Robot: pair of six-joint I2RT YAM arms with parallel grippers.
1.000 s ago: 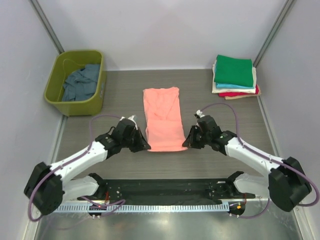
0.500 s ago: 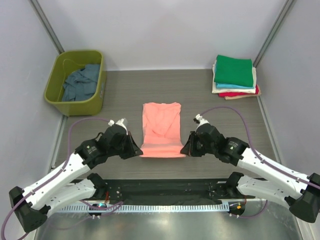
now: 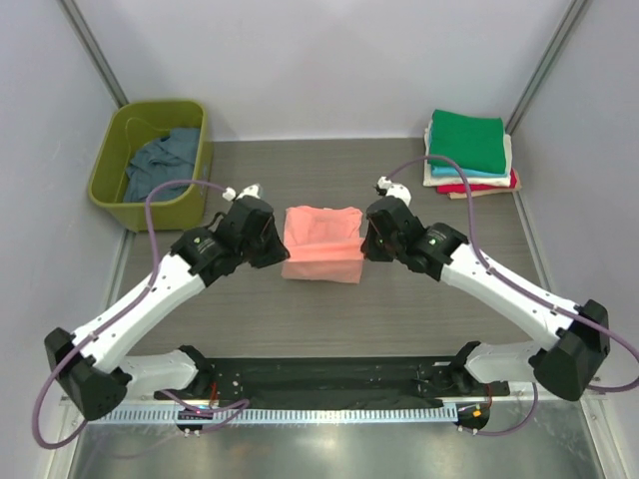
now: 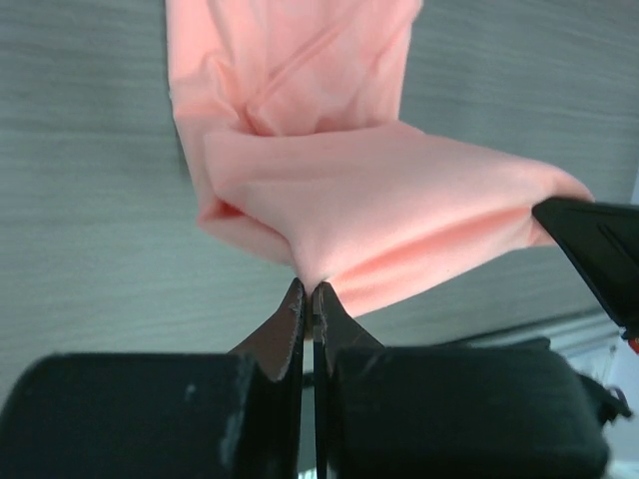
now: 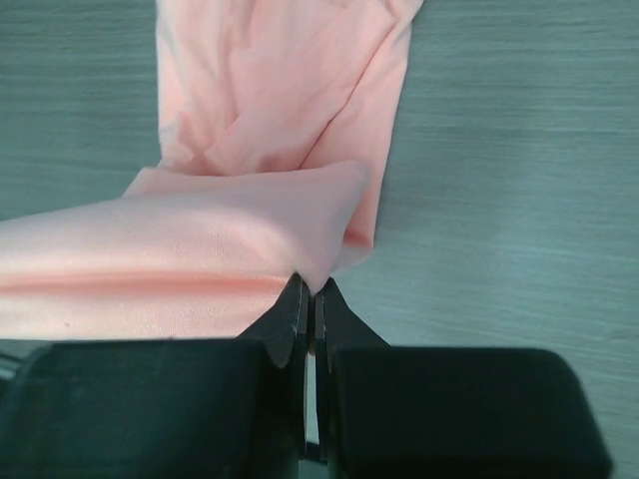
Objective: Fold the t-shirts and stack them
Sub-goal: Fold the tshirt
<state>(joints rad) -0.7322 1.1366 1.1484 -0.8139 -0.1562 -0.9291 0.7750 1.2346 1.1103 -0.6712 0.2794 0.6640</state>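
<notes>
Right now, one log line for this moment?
phase: mid-fold | left gripper: shut on salmon-pink t-shirt | right gripper: shut on same t-shirt | folded stack: far right corner

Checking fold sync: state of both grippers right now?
Left gripper: closed, pinching a corner of the pink shirt.
Right gripper: closed, pinching the same shirt's other corner.

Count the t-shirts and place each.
7: pink shirt mid-table; blue shirt in the tub; green shirt, teal shirt, cream shirt, red shirt and tan shirt stacked far right. Others may be hidden.

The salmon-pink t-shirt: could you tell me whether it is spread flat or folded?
Partly folded: left gripper and right gripper hold one edge of the t-shirt doubled over.
</notes>
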